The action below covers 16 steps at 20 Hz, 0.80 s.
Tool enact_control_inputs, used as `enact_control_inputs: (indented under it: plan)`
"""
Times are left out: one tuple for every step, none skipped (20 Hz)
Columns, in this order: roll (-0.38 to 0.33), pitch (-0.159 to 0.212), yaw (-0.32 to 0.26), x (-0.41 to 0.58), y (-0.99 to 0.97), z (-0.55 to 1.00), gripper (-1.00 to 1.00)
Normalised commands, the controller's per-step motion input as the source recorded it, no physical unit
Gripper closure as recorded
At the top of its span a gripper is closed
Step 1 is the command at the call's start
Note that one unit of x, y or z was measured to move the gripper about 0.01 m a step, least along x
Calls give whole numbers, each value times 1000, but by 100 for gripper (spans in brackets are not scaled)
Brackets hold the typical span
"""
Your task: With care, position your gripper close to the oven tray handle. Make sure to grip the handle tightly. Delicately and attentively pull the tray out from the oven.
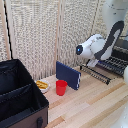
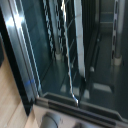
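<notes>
In the exterior view the white arm reaches down from the upper right. Its hand (image 1: 92, 62) sits low over the oven tray (image 1: 102, 70), a dark wire rack that sticks out over the table from the oven (image 1: 121, 56) at the exterior view's right edge. The handle (image 1: 95, 75) is the thin bar along the rack's outer edge, just below the hand. The arm hides the fingers, so I cannot tell whether they are open or shut. The blurred wrist view shows the oven's silvery trim (image 2: 22, 55) and thin rack bars (image 2: 69, 55) close up, with no fingers clearly visible.
An upright dark blue flat box (image 1: 68, 75) stands just left of the rack. A red cup (image 1: 61, 87) and a small plate with food (image 1: 42, 85) sit in front of it. A big black open fabric case (image 1: 20, 97) fills the exterior view's lower left. The table (image 1: 95, 107) is light wood.
</notes>
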Motion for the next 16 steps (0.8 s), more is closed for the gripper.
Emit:
enact_control_inputs:
  plan:
    - [-23, -29, -6, 69, -600, 0, -100]
    - [-23, -25, -1, 89, -586, 0, -100]
    - [-8, -12, 0, 97, -597, 0, -100]
    - [-17, 0, 0, 131, -551, 0, -100]
    - [-30, 0, 0, 111, -526, 0, -100]
    - [-40, 0, 0, 74, -517, 0, -100]
    - [-32, 0, 0, 83, -534, 0, -100]
    - [-30, 0, 0, 60, -520, 0, -100]
    - [-25, 0, 0, 94, -500, 0, -100]
    - [-8, 0, 0, 80, -491, 0, -100]
    - [0, 0, 0, 86, -491, 0, -100]
    - [0, 0, 0, 86, -446, 0, -100]
    - [0, 0, 0, 103, -426, 0, -100]
    - [0, 4, 0, 117, -400, 0, 100]
    - [0, 0, 0, 29, -314, 0, 100]
    - [-1, 0, 0, 0, -211, 0, 100]
